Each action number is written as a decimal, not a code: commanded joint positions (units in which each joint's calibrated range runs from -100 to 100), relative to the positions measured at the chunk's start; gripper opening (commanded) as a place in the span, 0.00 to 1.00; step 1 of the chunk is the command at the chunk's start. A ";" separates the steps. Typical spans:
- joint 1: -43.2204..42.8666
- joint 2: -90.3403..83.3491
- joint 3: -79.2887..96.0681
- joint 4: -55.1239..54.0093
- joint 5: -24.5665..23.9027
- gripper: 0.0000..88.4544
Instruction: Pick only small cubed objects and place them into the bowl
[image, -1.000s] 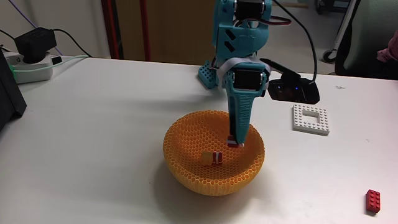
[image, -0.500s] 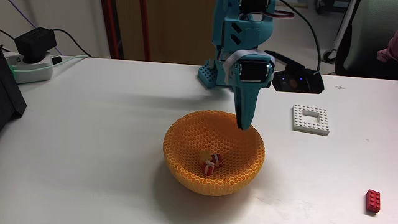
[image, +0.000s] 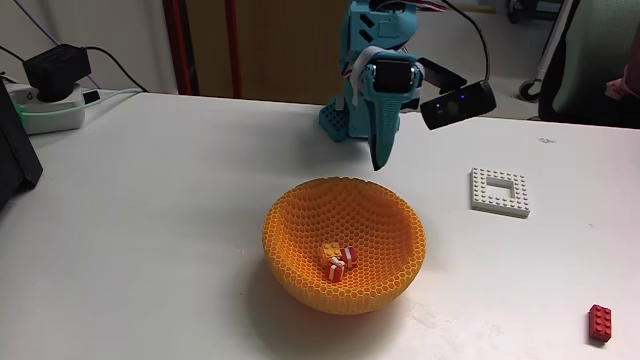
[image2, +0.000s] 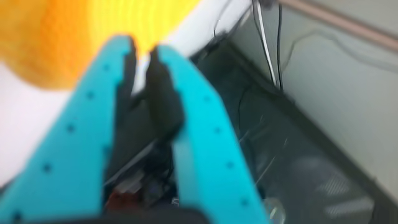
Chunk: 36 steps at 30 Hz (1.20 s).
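Fixed view: I see three small cubes (image: 336, 262), two red-and-white and one orange-yellow, lying together inside the orange mesh bowl (image: 300, 215) on the white tabletop (image: 150, 200). My teal gripper (image: 380, 163) hangs above the bowl's far rim, jaws nearly closed and empty. I judge the sorting finished.

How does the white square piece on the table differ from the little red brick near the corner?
The flat white square studded frame plate is larger and has an open hole in its middle; the small red studded brick is solid, narrow and oblong. The white plate lies level with the round orange honeycomb-mesh bowl, the red brick nearer the camera. Both are studded toy pieces resting on the white table, outside the bowl.
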<state>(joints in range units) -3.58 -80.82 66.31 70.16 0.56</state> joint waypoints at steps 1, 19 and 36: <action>0.32 -9.90 2.50 3.43 0.10 0.00; 1.99 -19.18 19.15 0.21 -1.22 0.00; 3.67 -19.18 18.19 1.26 -3.57 0.00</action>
<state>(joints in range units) -1.16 -100.00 87.98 70.94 -2.03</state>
